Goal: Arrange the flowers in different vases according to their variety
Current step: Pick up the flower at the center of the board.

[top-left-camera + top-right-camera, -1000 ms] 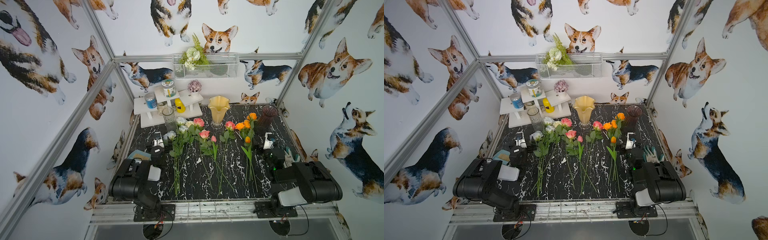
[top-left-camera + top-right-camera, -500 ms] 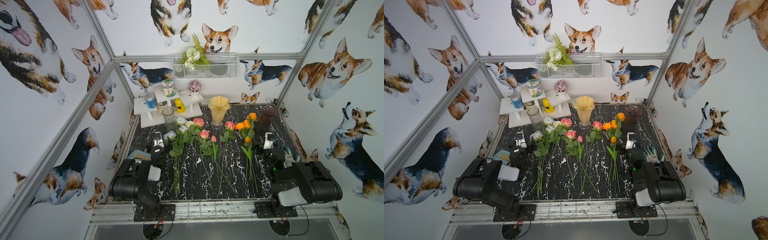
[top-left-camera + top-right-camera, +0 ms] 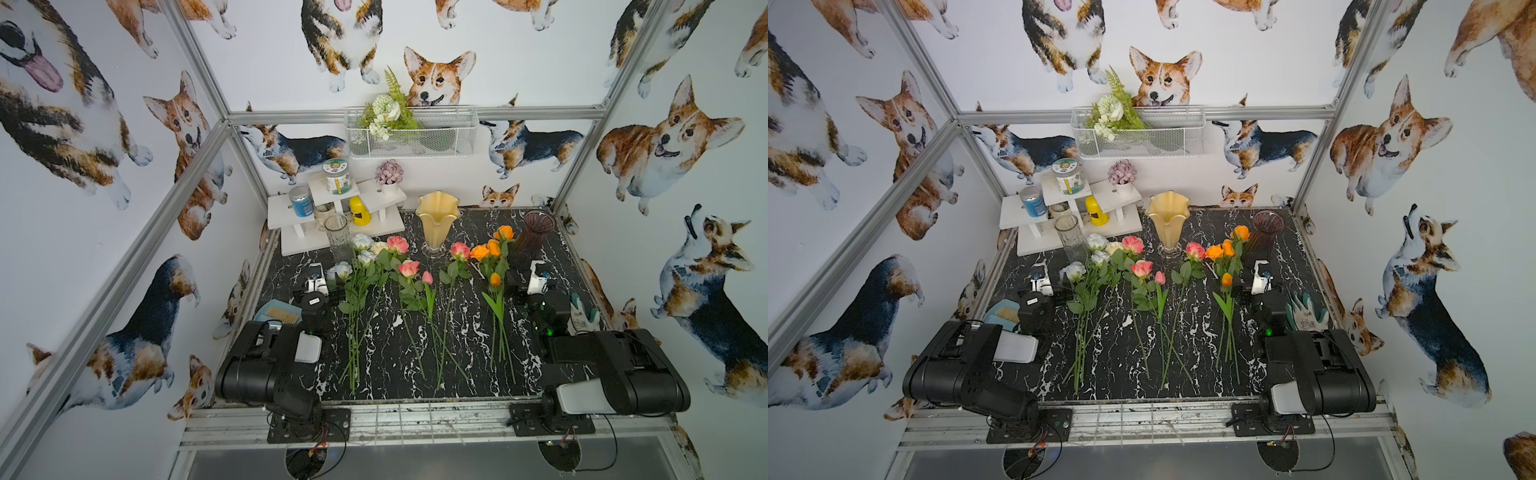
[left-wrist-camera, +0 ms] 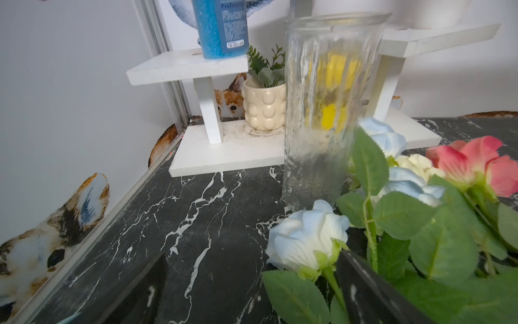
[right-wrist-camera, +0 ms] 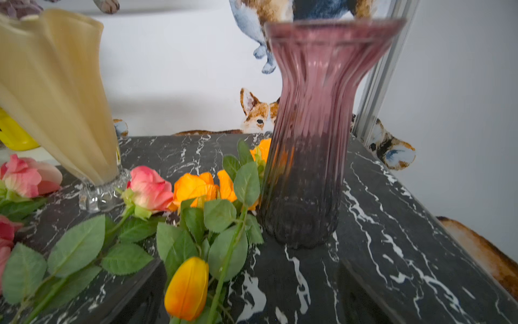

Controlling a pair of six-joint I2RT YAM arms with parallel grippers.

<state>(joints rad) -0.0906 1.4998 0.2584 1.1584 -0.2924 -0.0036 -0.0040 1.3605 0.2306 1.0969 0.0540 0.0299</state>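
Flowers lie flat on the black marble table [image 3: 390, 361], in both top views: white ones [image 3: 362, 249] left, pink ones [image 3: 409, 268] in the middle, orange ones [image 3: 488, 251] right. Behind them stand the clear vase [image 3: 338, 237], the cream wavy vase [image 3: 436, 224] and the purple vase [image 3: 534, 232], all empty. My left gripper [image 4: 252, 294] is open low over the table, with a white rose [image 4: 305, 238] and its stem between the fingers, before the clear vase [image 4: 322, 112]. My right gripper [image 5: 249, 297] is open, with an orange tulip [image 5: 187, 289] between the fingers, before the purple vase [image 5: 314, 140].
A white stepped shelf [image 3: 332, 208] at the back left carries a blue jar [image 3: 301, 201], a yellow bottle [image 3: 359, 211] and a purple flower ball [image 3: 389, 174]. A wire basket [image 3: 440, 137] hangs on the back wall. A glove [image 3: 582, 316] lies right, a blue dustpan [image 3: 276, 316] left.
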